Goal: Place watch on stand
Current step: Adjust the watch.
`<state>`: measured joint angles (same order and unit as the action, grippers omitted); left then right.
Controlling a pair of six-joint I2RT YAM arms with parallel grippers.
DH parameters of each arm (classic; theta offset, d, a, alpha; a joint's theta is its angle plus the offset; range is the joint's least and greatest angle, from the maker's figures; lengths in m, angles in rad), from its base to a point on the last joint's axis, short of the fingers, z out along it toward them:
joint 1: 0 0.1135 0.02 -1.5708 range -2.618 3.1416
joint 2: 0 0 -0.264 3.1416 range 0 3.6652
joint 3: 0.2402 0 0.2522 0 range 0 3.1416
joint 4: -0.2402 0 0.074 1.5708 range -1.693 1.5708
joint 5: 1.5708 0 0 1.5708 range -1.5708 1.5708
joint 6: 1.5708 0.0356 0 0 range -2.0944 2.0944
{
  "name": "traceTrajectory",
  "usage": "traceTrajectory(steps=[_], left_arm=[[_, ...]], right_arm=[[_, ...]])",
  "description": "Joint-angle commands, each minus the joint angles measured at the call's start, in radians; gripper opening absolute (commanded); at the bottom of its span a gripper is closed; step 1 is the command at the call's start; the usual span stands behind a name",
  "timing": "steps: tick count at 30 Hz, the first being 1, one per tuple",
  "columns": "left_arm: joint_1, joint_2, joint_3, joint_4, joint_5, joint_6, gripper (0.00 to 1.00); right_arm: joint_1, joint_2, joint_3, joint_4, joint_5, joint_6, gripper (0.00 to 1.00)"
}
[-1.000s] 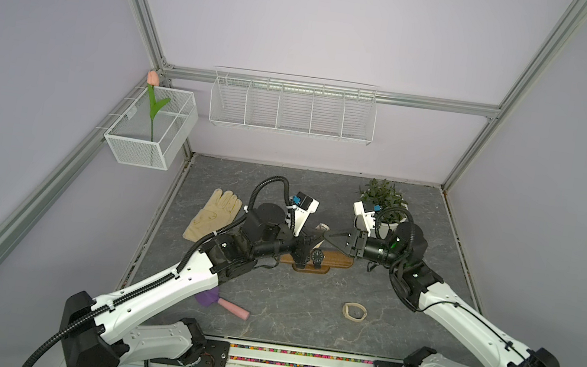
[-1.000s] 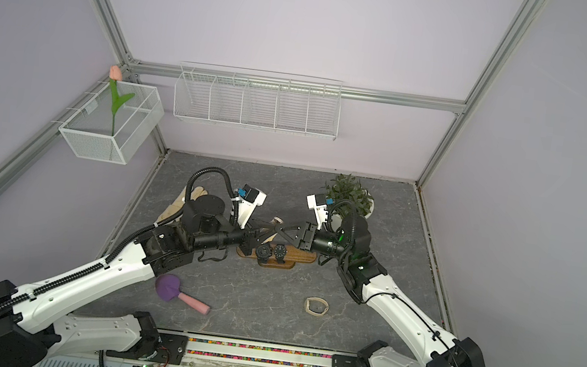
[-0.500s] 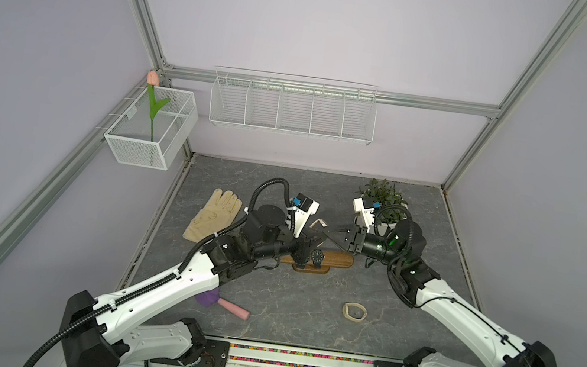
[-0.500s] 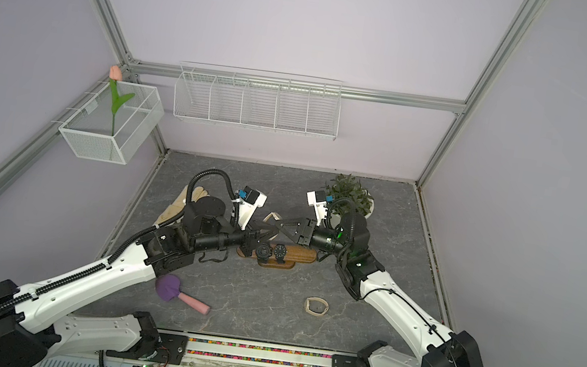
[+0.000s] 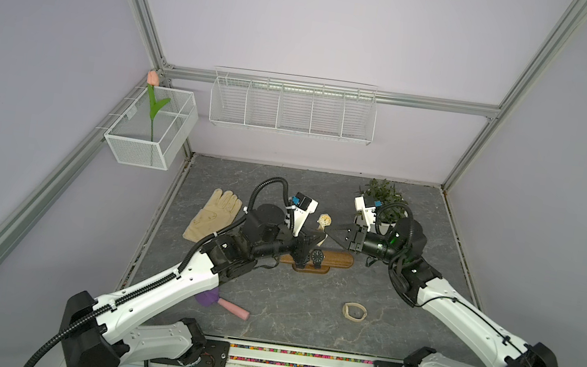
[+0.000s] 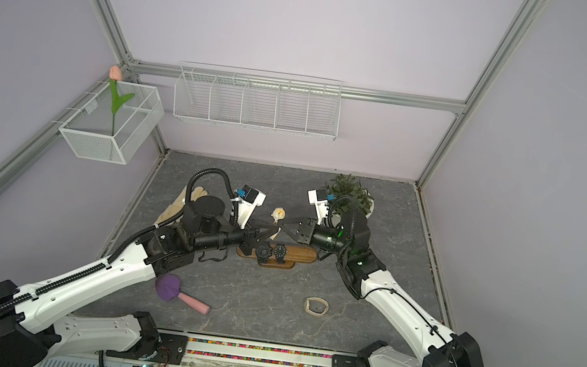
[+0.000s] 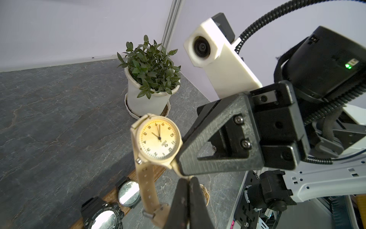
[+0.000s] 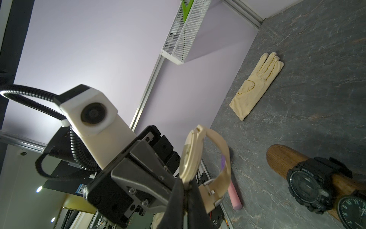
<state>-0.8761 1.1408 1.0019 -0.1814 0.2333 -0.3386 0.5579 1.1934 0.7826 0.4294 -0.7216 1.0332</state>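
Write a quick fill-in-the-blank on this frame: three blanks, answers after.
1. The stand carries ___ black watches.
2. The left gripper and the right gripper are both shut on the ___ watch.
3. The glove lies on the ___ arm's side of the stand.
Answers: two; beige; left.

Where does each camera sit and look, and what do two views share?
Top views: high overhead, looking down and forward at the table; left arm, right arm show.
Left wrist: on that arm, faces right claw and plant; left claw tips show.
Right wrist: on that arm, faces left claw, glove, stand; right claw tips show.
Both wrist views show the beige watch.
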Motion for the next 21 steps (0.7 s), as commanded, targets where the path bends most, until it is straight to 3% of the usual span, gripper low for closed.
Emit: traceTrajectory(steps=[1,4,9,13,16,21], left_arm=[[-0.005,0.001,0.007,0.018,0.034,-0.014,0.0],[-0.005,-0.023,0.012,-0.007,0.025,-0.012,0.0],[-0.005,-0.137,0.003,-0.066,-0.096,0.029,0.35],[-0.003,-0.228,-0.015,-0.083,-0.243,0.076,0.62],[0.001,-0.233,0.003,-0.097,-0.276,0.106,0.75],[0.003,-0.151,0.069,-0.122,-0.245,0.143,0.88]], right_arm=[[0.006,-0.025,0.027,0.001,-0.029,-0.05,0.07],[-0.007,-0.022,0.036,-0.004,-0.068,-0.069,0.07],[-0.036,-0.011,0.073,-0.018,-0.203,-0.09,0.07],[-0.044,-0.002,0.141,-0.145,-0.299,-0.172,0.07],[-0.044,0.006,0.159,-0.174,-0.356,-0.187,0.07],[-0.04,0.011,0.149,-0.189,-0.411,-0.183,0.07]])
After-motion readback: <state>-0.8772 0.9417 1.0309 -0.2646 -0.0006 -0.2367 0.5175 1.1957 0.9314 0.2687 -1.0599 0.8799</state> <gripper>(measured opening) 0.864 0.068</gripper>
